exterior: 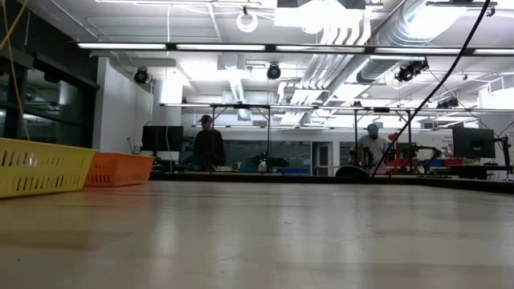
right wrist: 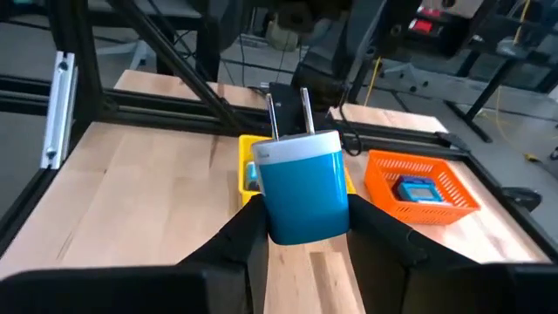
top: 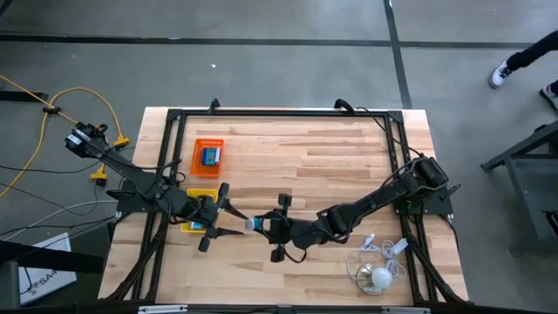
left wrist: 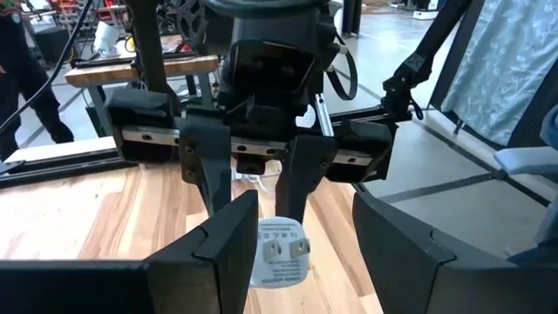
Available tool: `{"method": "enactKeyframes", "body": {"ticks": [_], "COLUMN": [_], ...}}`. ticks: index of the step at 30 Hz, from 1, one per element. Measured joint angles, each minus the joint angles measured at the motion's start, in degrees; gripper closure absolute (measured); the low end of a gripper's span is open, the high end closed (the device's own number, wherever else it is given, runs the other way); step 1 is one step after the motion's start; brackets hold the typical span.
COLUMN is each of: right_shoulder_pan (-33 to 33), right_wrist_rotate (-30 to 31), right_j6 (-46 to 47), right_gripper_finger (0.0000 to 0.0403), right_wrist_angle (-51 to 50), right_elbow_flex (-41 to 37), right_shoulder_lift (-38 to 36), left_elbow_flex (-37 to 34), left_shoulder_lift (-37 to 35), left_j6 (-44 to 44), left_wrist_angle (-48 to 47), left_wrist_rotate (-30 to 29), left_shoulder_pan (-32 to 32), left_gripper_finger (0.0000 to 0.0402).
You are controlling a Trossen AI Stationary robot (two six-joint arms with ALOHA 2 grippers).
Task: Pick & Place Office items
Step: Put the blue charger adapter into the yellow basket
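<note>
Two grippers meet over the middle of the table, and we see them nose to nose. Our right gripper [top: 261,224] is clamped tight on a blue plug adapter [right wrist: 303,190], white cap and two metal prongs pointing at nine o'clock toward the other arm. Our left gripper [top: 228,215] stands parted, its fingers [left wrist: 228,228] either side of the adapter's pronged face, not closed on it. Just behind our left gripper, at nine o'clock, sits the yellow tray [top: 200,196]; at eleven o'clock the orange tray [top: 197,158] holds a blue item [top: 210,156]. At four o'clock, well apart, lies the white cable bundle [top: 377,262].
</note>
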Motion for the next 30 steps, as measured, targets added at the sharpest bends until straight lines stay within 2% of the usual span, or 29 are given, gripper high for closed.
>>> {"method": "enactKeyframes", "body": {"ticks": [5,30], "right_shoulder_pan": [0.2,0.8], "right_wrist_rotate": [0.9,0.7], "right_j6": [-2.6,-2.8], "right_gripper_finger": [0.0288,0.0288], "right_wrist_angle": [2.3,5.4], "right_elbow_flex": [0.0,0.0], "right_shoulder_lift": [0.0,0.0], "left_elbow_flex": [0.0,0.0], "left_shoulder_lift": [0.0,0.0], "left_j6": [0.0,4.1], "left_wrist_angle": [0.0,0.0], "left_wrist_rotate": [0.0,-0.6], "left_shoulder_pan": [0.0,0.0], "left_gripper_finger": [0.0219,0.0219]}}
